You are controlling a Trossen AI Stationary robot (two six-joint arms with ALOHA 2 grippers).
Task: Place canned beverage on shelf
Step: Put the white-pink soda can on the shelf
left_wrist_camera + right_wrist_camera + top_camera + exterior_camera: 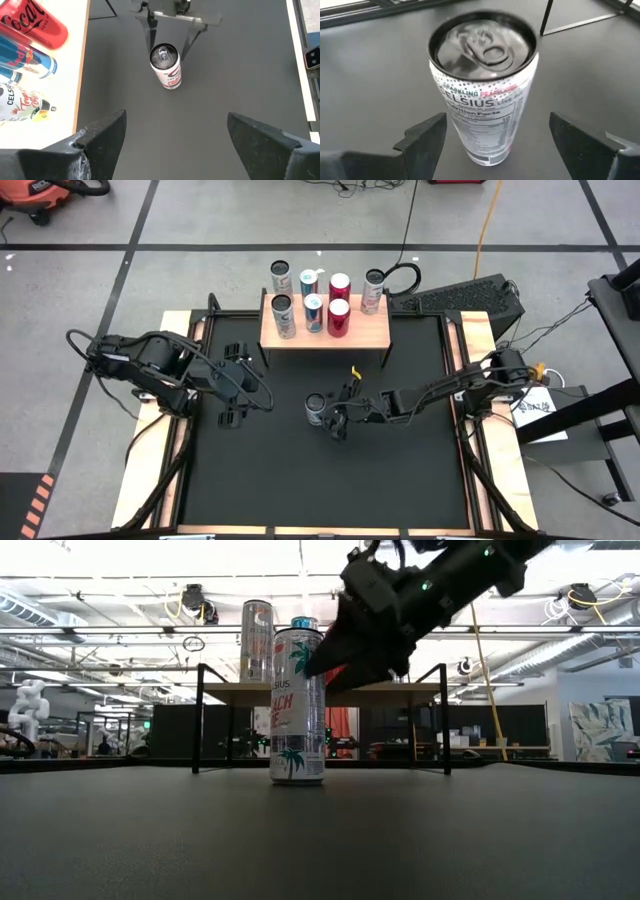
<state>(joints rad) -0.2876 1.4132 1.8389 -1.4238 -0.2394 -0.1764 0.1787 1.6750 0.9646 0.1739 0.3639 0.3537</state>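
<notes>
We see the white Celsius can (316,409) standing upright on the black mat (300,480), on the near side of the shelf (370,332), well apart from it and roughly in line with the shelf's middle. The can is free: nothing grips it.

The right pincer (338,418) sits just beside the can, on the side away from the left arm. In the right wrist view its two fingers (422,137) stand wide apart with the can between and just ahead of them, and we see no contact. In the low view the pincer hangs near the can's upper half.

The left pincer (232,380) waits over the mat, off the shelf's left end, well apart from the can, jaws spread wide and empty. Its wrist view looks across the mat at the can.

The shelf is a light-wood board on thin black legs, at the mat's far edge. At its front we count three upright cans: a white one (283,315), a blue-and-silver one (314,312) and a red one (339,318). Just behind them stand four more cans: white (280,277), blue (309,281), red (340,286) and white (373,289). That far row rests on the board too.

The mat lies on the wooden table (140,480).
</notes>
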